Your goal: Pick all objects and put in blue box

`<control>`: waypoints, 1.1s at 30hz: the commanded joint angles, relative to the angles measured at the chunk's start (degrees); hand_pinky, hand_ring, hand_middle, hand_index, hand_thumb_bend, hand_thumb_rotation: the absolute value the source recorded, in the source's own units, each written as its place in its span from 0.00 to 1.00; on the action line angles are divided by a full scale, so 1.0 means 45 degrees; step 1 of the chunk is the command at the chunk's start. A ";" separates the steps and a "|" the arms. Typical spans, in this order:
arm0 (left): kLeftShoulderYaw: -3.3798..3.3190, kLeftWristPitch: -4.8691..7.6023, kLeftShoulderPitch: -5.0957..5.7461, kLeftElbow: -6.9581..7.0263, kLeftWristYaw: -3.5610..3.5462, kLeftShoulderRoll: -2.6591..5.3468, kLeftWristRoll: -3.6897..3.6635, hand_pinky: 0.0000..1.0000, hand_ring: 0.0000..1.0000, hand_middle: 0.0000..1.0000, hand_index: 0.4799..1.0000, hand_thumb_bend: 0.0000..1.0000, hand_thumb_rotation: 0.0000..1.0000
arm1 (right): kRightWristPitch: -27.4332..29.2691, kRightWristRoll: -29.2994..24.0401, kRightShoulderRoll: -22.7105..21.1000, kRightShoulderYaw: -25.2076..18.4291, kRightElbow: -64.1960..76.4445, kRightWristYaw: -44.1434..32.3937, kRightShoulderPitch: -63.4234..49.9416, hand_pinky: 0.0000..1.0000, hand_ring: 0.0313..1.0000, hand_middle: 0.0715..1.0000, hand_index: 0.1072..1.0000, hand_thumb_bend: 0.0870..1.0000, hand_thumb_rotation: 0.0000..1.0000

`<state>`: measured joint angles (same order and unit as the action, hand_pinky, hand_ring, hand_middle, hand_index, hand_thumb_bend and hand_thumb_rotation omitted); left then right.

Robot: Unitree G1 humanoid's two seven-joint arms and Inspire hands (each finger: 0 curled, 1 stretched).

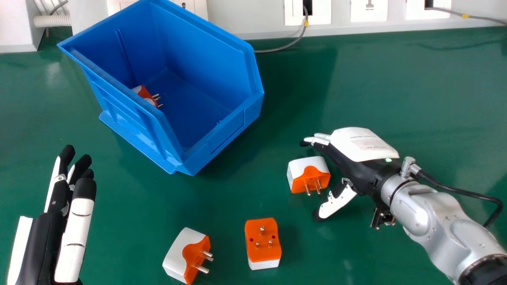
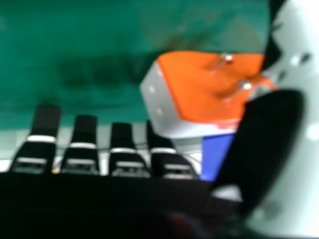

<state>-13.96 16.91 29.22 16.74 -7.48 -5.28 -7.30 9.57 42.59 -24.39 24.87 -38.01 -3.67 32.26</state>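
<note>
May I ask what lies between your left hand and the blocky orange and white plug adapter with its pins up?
In the head view, another orange and white adapter lies between the left hand and that adapter.

Adapters (image 1: pixel 253 254) lie in and before the box (image 1: pixel 198 91).

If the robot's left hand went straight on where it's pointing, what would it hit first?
Probably the left side of the blue box, just beyond the fingertips of the left hand. Its height above the table is unclear, so it might pass over the rim.
</note>
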 commanded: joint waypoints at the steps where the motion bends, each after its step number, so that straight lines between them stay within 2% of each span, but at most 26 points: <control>1: -0.0126 0.0124 0.0074 0.0311 0.0015 -0.0101 0.0047 0.96 0.96 0.96 0.96 0.70 0.92 | 0.0024 -0.0019 0.0092 0.0071 -0.0134 0.0010 0.0527 0.79 0.88 0.91 0.84 0.73 0.21; 6: -0.0119 0.0211 0.0059 0.0270 -0.0013 -0.0085 -0.0022 0.96 0.96 0.96 0.96 0.69 0.92 | 0.0134 0.0001 0.0133 0.0275 -0.0635 0.0080 0.0726 0.79 0.88 0.90 0.84 0.73 0.21; 10: -0.0105 0.0272 0.0022 0.0207 -0.0018 -0.0077 -0.0008 0.96 0.96 0.96 0.96 0.69 0.92 | 0.0277 0.0032 0.0143 0.0393 -0.0964 0.0160 0.0822 0.78 0.87 0.90 0.83 0.73 0.20; 18: -0.0049 0.0012 -0.0036 0.0397 0.0007 -0.0090 0.0001 0.96 0.96 0.96 0.96 0.69 0.92 | 0.0310 0.0164 0.0284 0.0735 -0.1646 0.0214 0.1280 0.77 0.87 0.89 0.82 0.72 0.19; 26: -0.0057 -0.0095 -0.0053 0.0470 0.0006 -0.0094 -0.0014 0.96 0.96 0.96 0.96 0.69 0.92 | 0.0422 0.0306 0.0434 0.1145 -0.2274 0.0267 0.1604 0.76 0.85 0.88 0.80 0.71 0.18; 33: -0.0060 -0.0231 0.0028 0.0647 0.0006 -0.0066 -0.0061 0.96 0.96 0.96 0.96 0.68 0.92 | 0.0202 0.0445 0.0527 0.1541 -0.2574 0.0279 0.1893 0.74 0.83 0.84 0.76 0.70 0.15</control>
<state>-13.92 15.55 29.02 17.90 -7.46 -5.29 -7.31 11.74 43.02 -22.43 30.70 -48.36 -2.68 40.51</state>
